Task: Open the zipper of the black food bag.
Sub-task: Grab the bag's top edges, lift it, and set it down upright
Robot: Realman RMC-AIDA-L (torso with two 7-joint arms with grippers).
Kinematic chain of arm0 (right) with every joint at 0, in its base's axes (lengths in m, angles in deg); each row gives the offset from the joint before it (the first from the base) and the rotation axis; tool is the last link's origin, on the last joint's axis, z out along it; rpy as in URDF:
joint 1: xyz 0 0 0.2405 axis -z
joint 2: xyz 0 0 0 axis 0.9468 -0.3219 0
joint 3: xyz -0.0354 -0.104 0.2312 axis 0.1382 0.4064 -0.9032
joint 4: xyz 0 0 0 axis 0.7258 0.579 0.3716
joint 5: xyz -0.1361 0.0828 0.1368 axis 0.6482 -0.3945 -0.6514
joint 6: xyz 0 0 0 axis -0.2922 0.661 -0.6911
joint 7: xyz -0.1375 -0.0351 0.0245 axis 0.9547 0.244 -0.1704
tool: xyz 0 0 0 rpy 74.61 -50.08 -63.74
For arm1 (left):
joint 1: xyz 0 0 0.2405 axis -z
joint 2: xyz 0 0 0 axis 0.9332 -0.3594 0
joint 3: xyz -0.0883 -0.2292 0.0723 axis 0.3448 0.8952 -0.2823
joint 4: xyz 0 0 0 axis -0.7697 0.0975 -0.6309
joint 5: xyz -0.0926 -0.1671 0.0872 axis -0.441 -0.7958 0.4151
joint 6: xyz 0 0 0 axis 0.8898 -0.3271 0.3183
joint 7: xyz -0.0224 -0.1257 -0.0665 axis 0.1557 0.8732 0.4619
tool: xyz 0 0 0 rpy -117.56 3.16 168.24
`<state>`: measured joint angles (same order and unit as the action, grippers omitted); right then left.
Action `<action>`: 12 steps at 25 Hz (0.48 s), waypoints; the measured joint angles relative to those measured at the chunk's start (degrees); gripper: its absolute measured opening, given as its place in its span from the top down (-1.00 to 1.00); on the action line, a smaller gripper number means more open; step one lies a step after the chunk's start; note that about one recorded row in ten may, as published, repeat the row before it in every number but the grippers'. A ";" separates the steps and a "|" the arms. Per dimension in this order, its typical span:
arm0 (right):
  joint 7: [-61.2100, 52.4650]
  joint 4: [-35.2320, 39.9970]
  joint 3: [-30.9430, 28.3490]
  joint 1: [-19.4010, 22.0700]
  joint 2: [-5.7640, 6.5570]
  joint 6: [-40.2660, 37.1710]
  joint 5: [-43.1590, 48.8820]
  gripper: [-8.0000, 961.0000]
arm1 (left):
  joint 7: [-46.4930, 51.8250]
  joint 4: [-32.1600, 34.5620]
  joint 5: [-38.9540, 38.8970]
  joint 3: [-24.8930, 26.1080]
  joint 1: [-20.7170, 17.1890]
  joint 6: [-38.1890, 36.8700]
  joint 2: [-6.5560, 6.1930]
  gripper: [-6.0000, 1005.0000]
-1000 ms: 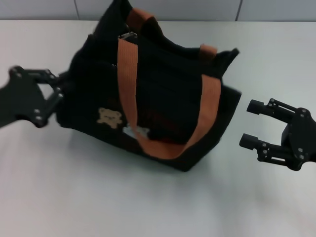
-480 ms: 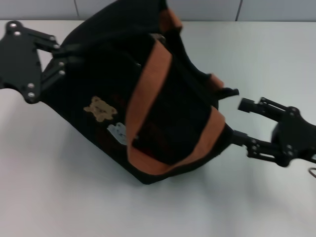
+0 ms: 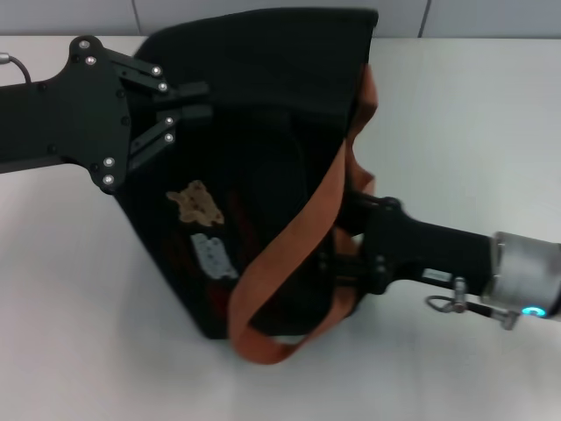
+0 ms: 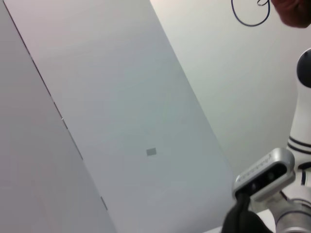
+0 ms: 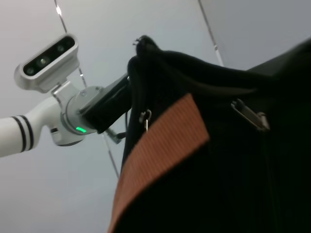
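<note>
The black food bag (image 3: 263,132) is raised and tipped on its side in the head view, its bear patch (image 3: 197,203) and white patch (image 3: 213,256) facing me. An orange handle (image 3: 294,254) hangs down in a loop. My left gripper (image 3: 188,102) is shut on the bag's upper left end. My right gripper (image 3: 344,263) is pushed against the bag's lower right end, partly hidden by fabric and strap. In the right wrist view the zipper's silver pull tab (image 5: 250,115) lies on the black fabric beside the orange strap (image 5: 160,150). The track itself is lost in the dark cloth.
The white table (image 3: 79,333) stretches in front of and to both sides of the bag. A grey wall (image 3: 491,17) runs behind it. The left wrist view shows wall panels and the right arm's wrist camera (image 4: 265,172).
The left gripper has swung up and to the right, lifting and tipping the bag. The right gripper has moved left from the open table up against the bag's right end.
</note>
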<state>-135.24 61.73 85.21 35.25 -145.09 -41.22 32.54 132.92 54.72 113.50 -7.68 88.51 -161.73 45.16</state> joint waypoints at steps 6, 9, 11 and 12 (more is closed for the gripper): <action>1.23 -3.39 -0.23 -2.60 -0.20 1.87 -0.10 -0.68 | -2.30 -3.64 -0.07 -0.90 0.39 0.02 -0.16 0.85; 1.06 -2.49 -0.35 -1.08 0.20 1.28 -0.36 -0.68 | -4.05 -5.79 0.07 -0.85 -0.01 0.05 -0.25 0.85; 0.85 -1.69 -0.38 -0.27 0.25 0.70 -0.41 -0.68 | -4.39 -6.45 0.13 -0.81 -0.09 0.05 -0.29 0.85; 0.00 0.68 -0.56 1.60 0.26 -1.16 -0.58 -0.68 | -4.85 -7.82 0.26 -0.79 -0.28 0.08 -0.37 0.85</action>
<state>-135.24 62.41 84.65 36.85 -144.82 -42.38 31.96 128.06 46.89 113.76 -8.47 88.23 -161.65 44.79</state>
